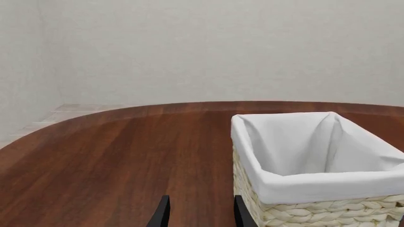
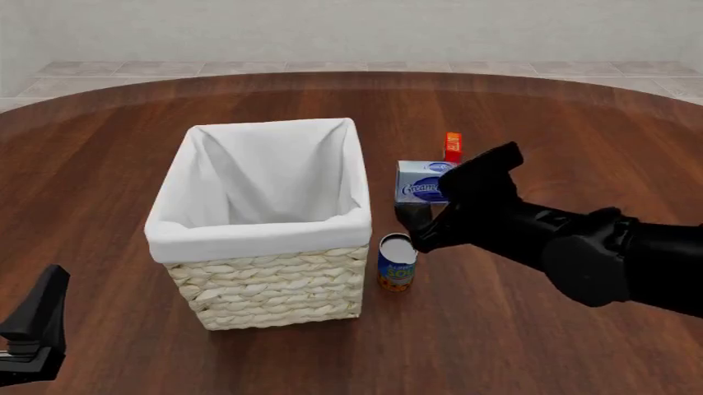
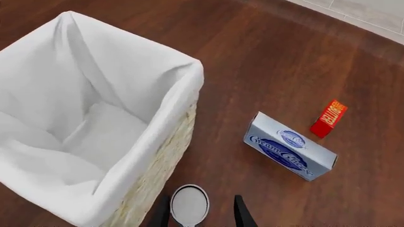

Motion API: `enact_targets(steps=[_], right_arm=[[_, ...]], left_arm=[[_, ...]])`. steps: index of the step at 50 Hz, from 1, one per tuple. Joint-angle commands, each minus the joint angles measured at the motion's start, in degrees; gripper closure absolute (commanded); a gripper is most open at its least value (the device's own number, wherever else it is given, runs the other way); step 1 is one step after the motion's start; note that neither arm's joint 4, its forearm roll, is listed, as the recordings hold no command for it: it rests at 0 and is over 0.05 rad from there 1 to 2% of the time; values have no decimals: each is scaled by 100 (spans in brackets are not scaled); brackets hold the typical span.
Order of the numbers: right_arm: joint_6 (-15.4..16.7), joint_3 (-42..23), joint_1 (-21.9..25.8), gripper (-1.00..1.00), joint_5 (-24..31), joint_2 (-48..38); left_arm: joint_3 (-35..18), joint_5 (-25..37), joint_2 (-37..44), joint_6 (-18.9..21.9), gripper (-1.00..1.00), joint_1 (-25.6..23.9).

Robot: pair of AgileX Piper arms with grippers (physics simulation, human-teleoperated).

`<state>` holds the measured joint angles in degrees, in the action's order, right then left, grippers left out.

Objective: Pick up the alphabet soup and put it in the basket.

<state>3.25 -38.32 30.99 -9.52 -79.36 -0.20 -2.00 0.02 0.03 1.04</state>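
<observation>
The alphabet soup [image 2: 397, 262] is a small can with a blue and orange label, standing upright by the near right corner of the basket [image 2: 267, 284]. In the right wrist view its silvery top [image 3: 190, 204] lies between the two dark fingers of my right gripper [image 3: 202, 217]. That gripper [image 2: 416, 233] hovers open just above the can and does not hold it. The basket [image 3: 165, 156] is woven wicker with a white cloth lining and holds nothing. My left gripper [image 1: 200, 215] is open and empty, low at the near left [image 2: 35, 325], beside the basket [image 1: 315, 213].
A blue-white cream cheese box [image 2: 423, 182] lies behind the can, and a small orange-red box [image 2: 452, 146] stands beyond it. Both show in the right wrist view, the cream cheese box [image 3: 289, 152] and the red box [image 3: 329, 118]. The brown round table [image 2: 528, 346] ends at a tiled floor.
</observation>
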Motion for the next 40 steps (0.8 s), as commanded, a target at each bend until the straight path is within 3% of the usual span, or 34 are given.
enact_targets(steps=[1, 40], right_arm=[[-115, 104, 79, -100, -114, -63], [-332, 114, 148, -100, -629, -759]], left_arm=[[0, -9, 0, -6, -100, 4], [0, 11, 0, 4, -100, -12]])
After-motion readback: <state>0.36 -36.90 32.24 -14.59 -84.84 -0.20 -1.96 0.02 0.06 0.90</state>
